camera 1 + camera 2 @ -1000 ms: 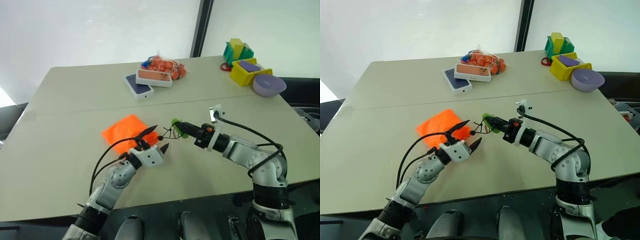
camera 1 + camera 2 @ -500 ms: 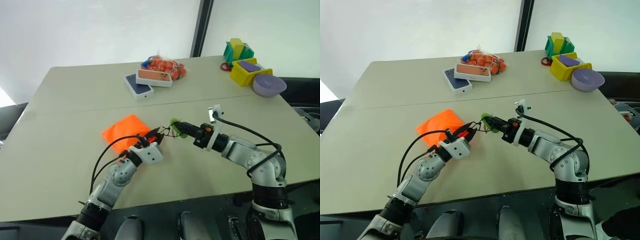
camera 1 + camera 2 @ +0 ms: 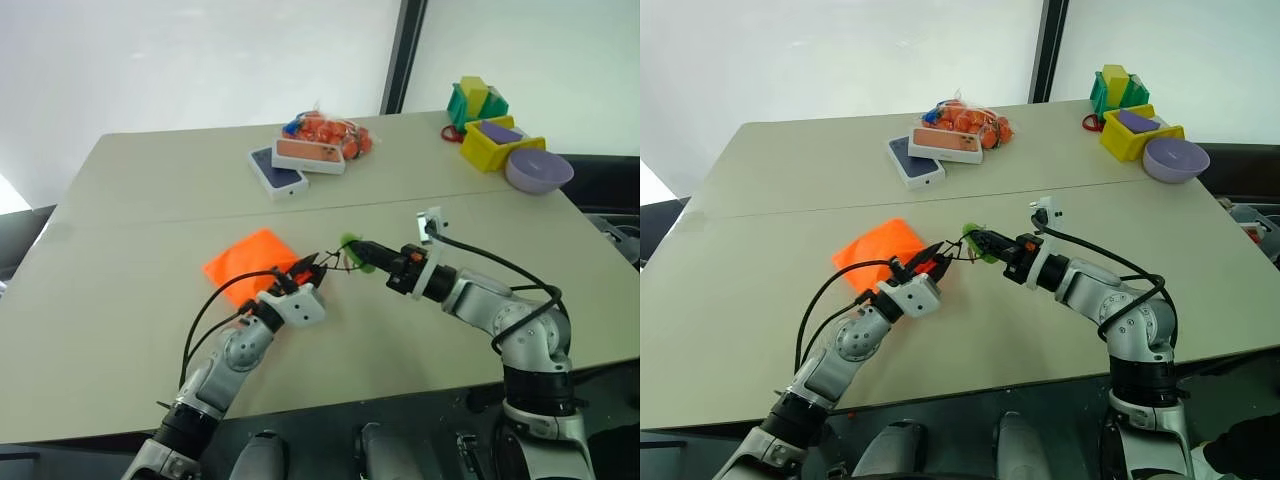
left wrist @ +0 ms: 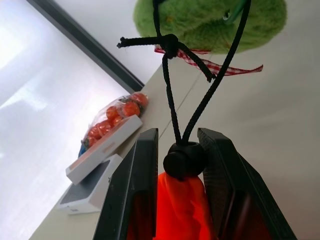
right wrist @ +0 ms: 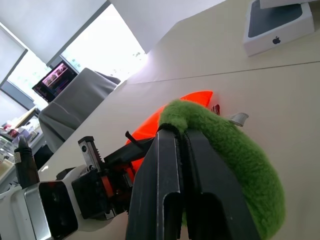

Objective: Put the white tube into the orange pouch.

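Observation:
The orange pouch lies flat on the beige table, left of centre. My left gripper is shut on the pouch's gathered mouth. In the left wrist view its two fingers clamp orange fabric and the black cord stopper. The thin black cord runs from there to the lime-green fuzzy loop. My right gripper is shut on that loop and holds it well above the table, close to the left gripper's tips. The white tube is out of view.
At the far middle of the table sit a mesh bag of orange fruits and two phone boxes. A lavender bowl, a yellow bin and a green bin stand at the far right.
My left gripper was wide open at the pouch's mouth and has shut on the fabric at the cord stopper. The right gripper still grips the green loop in the same place.

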Robot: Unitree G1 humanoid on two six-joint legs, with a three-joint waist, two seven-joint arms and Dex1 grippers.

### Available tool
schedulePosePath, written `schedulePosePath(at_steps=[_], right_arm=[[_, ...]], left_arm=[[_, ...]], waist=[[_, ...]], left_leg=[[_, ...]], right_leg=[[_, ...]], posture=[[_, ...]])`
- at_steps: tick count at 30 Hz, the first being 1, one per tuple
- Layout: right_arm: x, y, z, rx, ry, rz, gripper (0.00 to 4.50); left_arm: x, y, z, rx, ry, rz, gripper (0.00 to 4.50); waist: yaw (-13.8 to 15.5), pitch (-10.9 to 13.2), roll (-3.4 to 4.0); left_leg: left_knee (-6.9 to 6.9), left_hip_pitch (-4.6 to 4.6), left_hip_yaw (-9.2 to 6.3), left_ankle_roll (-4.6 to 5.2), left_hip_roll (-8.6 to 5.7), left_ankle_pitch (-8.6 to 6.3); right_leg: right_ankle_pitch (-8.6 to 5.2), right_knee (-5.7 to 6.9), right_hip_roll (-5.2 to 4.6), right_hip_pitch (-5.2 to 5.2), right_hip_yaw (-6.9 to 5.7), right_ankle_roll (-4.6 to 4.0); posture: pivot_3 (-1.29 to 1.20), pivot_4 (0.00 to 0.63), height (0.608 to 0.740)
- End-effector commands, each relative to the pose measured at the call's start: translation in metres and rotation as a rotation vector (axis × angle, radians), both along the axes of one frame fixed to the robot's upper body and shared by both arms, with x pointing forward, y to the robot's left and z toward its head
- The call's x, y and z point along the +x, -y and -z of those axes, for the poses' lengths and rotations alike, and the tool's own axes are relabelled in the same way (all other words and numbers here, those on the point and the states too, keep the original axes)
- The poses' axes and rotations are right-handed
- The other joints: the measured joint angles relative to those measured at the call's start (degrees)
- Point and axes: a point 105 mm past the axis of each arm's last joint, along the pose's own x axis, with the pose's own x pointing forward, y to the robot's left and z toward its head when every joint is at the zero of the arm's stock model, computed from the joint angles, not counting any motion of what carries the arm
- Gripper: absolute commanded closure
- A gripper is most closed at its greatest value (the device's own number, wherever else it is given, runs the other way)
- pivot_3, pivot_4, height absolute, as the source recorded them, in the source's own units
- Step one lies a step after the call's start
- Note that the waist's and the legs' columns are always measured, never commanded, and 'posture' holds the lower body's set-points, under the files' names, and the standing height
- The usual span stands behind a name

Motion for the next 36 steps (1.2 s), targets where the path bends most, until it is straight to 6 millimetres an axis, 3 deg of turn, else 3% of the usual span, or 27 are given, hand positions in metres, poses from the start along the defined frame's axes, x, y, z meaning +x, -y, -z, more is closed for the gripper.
schedulePosePath(at_steps=[1,18,22,31,36], right_arm=[[0.001,0.001,-0.013,0.028,0.049,0.003,4.5],[0.003,0.0,-0.012,0.042,0.037,0.006,4.5],[0.003,0.0,-0.012,0.041,0.037,0.004,4.5],[0.003,0.001,-0.013,0.039,0.039,0.005,4.5],[0.008,0.005,-0.015,0.043,0.051,0.043,4.5]], left_arm=[[-0.005,-0.003,-0.014,-0.045,0.054,0.008,3.17],[-0.007,-0.007,-0.012,-0.037,0.057,-0.018,3.17],[-0.006,-0.007,-0.012,-0.04,0.059,-0.023,4.25],[-0.004,-0.008,-0.011,-0.034,0.059,-0.034,4.25],[-0.004,-0.013,0.003,0.002,-0.003,-0.027,4.25]], waist=[[0.0,0.0,0.0],[0.0,0.0,0.01],[0.0,0.0,0.01],[0.0,0.0,0.01],[0.0,0.0,0.01]], left_leg=[[-0.01,0.0,0.0,0.0,0.0,0.0],[-0.07,-0.01,0.0,0.0,0.0,0.0],[-0.07,-0.01,0.0,0.0,0.0,0.0],[-0.1,-0.01,0.0,0.0,0.0,0.0],[-0.11,-0.02,0.0,0.0,0.0,-0.01]], right_leg=[[0.0,0.0,0.0,0.0,0.0,0.0],[-0.01,-0.03,0.0,-0.04,0.0,0.0],[-0.01,-0.03,0.0,-0.04,0.0,0.0],[-0.01,-0.04,0.0,-0.06,0.0,0.0],[-0.02,-0.05,0.0,-0.07,0.0,0.0]], posture=[[0.0,0.15,0.74],[0.0,0.15,0.74],[0.0,0.15,0.74],[0.0,0.15,0.74],[0.0,0.15,0.74]])
